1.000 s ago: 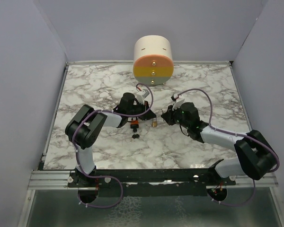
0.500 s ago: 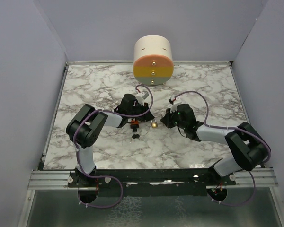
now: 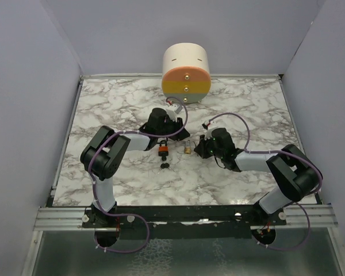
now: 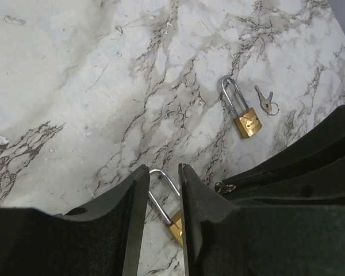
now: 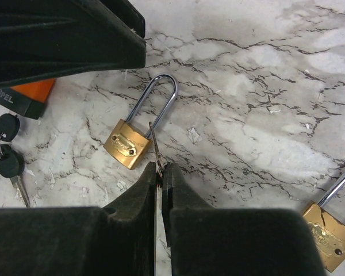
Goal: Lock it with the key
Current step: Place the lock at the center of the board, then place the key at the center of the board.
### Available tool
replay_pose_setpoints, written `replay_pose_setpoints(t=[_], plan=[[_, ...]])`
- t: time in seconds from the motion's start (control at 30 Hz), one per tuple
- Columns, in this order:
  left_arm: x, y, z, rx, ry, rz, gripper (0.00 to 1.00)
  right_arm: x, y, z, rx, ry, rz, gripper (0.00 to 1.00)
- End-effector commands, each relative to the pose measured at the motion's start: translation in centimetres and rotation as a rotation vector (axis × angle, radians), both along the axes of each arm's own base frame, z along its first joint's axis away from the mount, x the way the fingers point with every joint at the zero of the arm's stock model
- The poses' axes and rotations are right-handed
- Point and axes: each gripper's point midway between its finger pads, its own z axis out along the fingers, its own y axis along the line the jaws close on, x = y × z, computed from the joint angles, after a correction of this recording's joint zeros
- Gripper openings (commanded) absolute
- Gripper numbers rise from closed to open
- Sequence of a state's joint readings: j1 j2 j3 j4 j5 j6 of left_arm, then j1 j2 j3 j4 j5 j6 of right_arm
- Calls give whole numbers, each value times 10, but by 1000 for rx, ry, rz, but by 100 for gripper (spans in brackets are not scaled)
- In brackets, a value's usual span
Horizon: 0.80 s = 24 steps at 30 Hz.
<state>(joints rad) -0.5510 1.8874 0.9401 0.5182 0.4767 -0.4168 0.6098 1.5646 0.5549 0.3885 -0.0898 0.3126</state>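
The key (image 5: 156, 150) is showing edge-on as a thin metal sliver, and the right fingers (image 5: 160, 172) are pressing together on it; its tip is hanging over the brass padlock (image 5: 126, 146), which is lying flat on the marble counter (image 5: 264, 115) between the two arms. The left fingers (image 3: 173, 137) are standing a little apart just across from it, crowding the padlock's far side. An orange padlock (image 5: 31, 92) and a bunch of black-headed keys (image 5: 4, 155) are lying close by. A second brass lock (image 5: 328, 230) is getting cut off at the frame's edge. It is lying beside a small loose key (image 4: 266, 103). A cream drum (image 3: 186, 73) is sitting at the back
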Motion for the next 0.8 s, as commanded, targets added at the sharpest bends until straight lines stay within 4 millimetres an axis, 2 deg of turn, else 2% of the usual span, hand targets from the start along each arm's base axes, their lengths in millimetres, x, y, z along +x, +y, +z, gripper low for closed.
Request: replay_pose_setpoints(t=[0.0,0.23,0.4,0.47,0.6,0.77], plan=[[8,0,-3,24,-15,18,31,4,4,0,13,-14,-9,1],[7,5,4,26,-34,37,33,5,6,-7,1,7,-12,2],[4,10,8,34,-46,49,33,6,8,-8,7,15,-14,14],[3,11,10,35,-51,51,33,7,7,-7,7,11,-18,24],[3,16,16,42,-66,67,34,9,5,-1,1,-7,-29,30],[5,22,27,62,-101,88,34,11,-1,24,19,-75,-49,33]])
